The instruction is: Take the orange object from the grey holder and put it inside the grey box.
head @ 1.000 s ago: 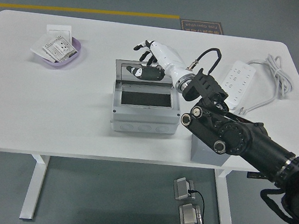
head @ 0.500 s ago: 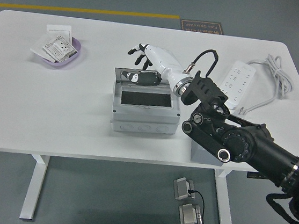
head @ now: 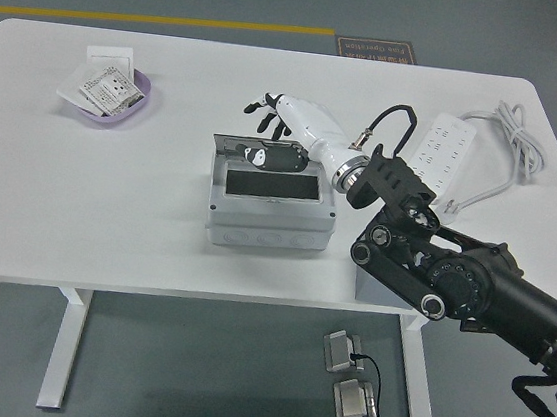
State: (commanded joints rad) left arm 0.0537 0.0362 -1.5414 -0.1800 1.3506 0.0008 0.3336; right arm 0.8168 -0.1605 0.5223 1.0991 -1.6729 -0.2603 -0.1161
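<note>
Here your right hand (head: 270, 109) hangs with fingers spread, empty, above the grey box (head: 271, 200) at frame centre; white table (head: 107, 209), grey floor with a yellow line.

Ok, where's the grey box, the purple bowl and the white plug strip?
grey box (head: 268, 226): head view, on its front wall.
purple bowl (head: 144, 83): head view, on its right rim.
white plug strip (head: 443, 157): head view, on the middle of its top face.
</note>
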